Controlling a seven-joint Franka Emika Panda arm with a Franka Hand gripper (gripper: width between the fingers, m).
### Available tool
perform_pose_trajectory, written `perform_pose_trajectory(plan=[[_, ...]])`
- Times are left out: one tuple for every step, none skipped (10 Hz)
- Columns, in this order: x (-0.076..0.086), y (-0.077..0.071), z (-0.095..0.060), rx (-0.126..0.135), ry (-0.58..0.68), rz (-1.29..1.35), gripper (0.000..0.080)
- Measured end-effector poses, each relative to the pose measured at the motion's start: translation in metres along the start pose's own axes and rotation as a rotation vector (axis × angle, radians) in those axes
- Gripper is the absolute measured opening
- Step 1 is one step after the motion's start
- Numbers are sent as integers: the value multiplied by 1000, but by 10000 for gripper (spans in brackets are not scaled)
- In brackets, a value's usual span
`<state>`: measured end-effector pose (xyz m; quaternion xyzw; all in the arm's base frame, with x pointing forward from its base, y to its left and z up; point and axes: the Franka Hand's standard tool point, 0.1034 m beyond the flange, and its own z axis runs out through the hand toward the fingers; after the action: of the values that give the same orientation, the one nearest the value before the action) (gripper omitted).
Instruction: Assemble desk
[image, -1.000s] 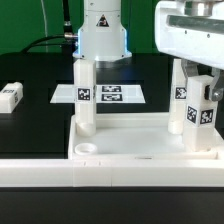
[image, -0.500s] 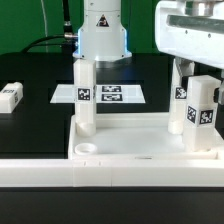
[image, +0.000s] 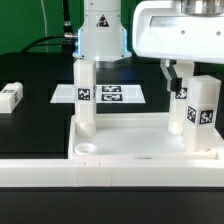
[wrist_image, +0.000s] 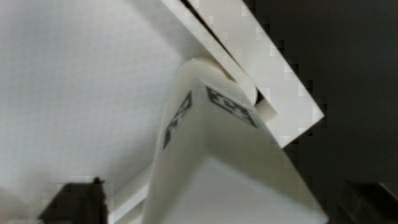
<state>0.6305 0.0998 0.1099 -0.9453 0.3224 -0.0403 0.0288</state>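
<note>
Desk panel (image: 140, 140) lies flat on the black table (image: 40, 125), rim up.

Step in hand, as I judge it: letting go of a leg seated at the panel's corner on the exterior view's right.
- Gripper (image: 180, 80) hangs over that leg (image: 203, 115)
- Wrist view: dark fingertips (wrist_image: 80, 198) stand wide on either side of the white tagged post, not pinching it, so released
- Three tag faces show at that corner; two legs, one behind the other

Sockets and contents:
- Far corner of panel, exterior view's left: upright leg (image: 85, 95) seated
- Near corner on the same side: round socket (image: 86, 150), nothing in it
- Panel's recess: bare

A loose leg (image: 10, 97) lies on its side on the table, well off the panel's left edge. Marker board (image: 105, 94) lies beyond the panel.

Next move calls for: lifting straight clear of the post without nudging it, fetching the loose leg, standing it upright and lining it over the vacant socket
</note>
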Motion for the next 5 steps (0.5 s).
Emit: perform_pose_trajectory(plan=[[0,0,0,0,0,-81,649],[0,1,0,-8,4,-194,649],[0,0,0,-14,6,-266,649],[-2,0,0,-32,14,-361,648],[-1,0,0,-45,19,-472,648]])
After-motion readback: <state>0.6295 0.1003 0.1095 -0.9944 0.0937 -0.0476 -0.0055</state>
